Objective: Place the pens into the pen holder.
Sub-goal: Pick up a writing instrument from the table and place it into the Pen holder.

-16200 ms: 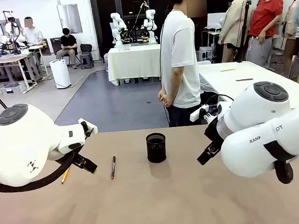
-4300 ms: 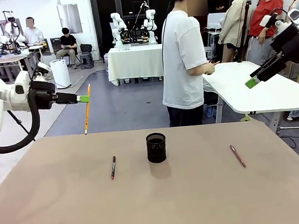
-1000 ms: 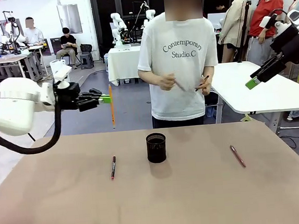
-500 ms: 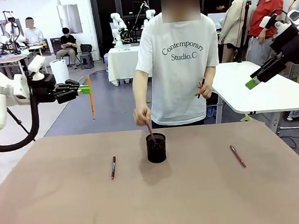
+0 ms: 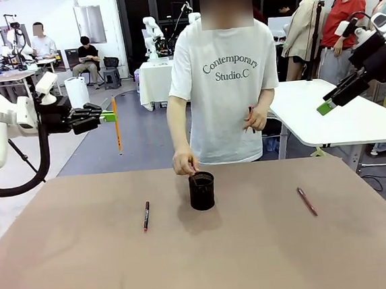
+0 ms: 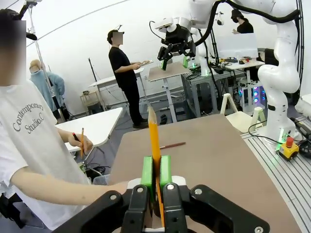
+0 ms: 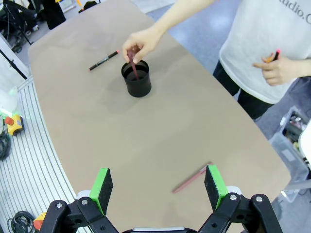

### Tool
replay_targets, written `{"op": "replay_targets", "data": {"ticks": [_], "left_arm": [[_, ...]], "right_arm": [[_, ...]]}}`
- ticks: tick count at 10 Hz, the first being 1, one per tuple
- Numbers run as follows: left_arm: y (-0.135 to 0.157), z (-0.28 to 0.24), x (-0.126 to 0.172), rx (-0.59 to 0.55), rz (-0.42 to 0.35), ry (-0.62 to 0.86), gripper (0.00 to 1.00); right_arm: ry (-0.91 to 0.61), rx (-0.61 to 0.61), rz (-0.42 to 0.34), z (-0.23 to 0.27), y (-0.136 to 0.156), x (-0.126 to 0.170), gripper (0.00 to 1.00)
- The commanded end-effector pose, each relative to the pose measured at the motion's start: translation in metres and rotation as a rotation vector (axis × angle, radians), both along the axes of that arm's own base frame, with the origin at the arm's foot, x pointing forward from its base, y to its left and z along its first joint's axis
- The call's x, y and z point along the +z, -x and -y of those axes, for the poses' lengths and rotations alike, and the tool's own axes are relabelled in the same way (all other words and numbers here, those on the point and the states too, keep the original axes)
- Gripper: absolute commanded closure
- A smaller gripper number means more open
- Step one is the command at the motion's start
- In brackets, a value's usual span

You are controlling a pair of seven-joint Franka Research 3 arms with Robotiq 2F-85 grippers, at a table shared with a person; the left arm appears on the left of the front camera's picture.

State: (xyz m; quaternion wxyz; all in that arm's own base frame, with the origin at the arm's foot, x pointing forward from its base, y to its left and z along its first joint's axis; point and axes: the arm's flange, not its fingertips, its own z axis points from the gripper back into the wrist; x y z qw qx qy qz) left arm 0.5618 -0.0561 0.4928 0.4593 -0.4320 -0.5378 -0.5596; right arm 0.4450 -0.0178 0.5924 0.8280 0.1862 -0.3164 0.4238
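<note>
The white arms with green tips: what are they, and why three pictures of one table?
They are two robot arms; each ends in a gripper, a two-fingered clamp with green pads. The wide picture is taken from between the arms, looking across the table at a person. The other two come from cameras on the wrists, looking along each gripper's fingers. The left gripper is shut on a pencil, held upright in the air. The right gripper is open and empty, high above the table. On the table stands a black mesh cup, with two pens lying either side. The person's hand holds a third pen dipped into the cup.
</note>
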Motion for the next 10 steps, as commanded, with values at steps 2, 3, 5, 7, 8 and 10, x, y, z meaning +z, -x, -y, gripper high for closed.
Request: {"op": "replay_targets", "data": {"ticks": [2,3,5,7,8,10], "left_arm": [[-0.0011,-0.0001,0.0022,0.0,0.004,0.0,1.0],[-0.0011,-0.0001,0.0022,0.0,0.004,0.0,1.0],[-0.0011,-0.0001,0.0022,0.0,0.004,0.0,1.0],[-0.0011,-0.0001,0.0022,0.0,0.004,0.0,1.0],[-0.0011,-0.0001,0.0022,0.0,0.004,0.0,1.0],[-0.0011,-0.0001,0.0022,0.0,0.004,0.0,1.0]], "right_arm": [[-0.007,0.004,0.004,-0.0002,0.0001,0.0013,0.0],[-0.007,0.004,0.004,-0.0002,0.0001,0.0013,0.0],[-0.007,0.004,0.004,-0.0002,0.0001,0.0013,0.0],[-0.007,0.004,0.004,-0.0002,0.0001,0.0013,0.0],[-0.007,0.004,0.004,-0.0002,0.0001,0.0013,0.0],[-0.007,0.004,0.004,-0.0002,0.0001,0.0013,0.0]]}}
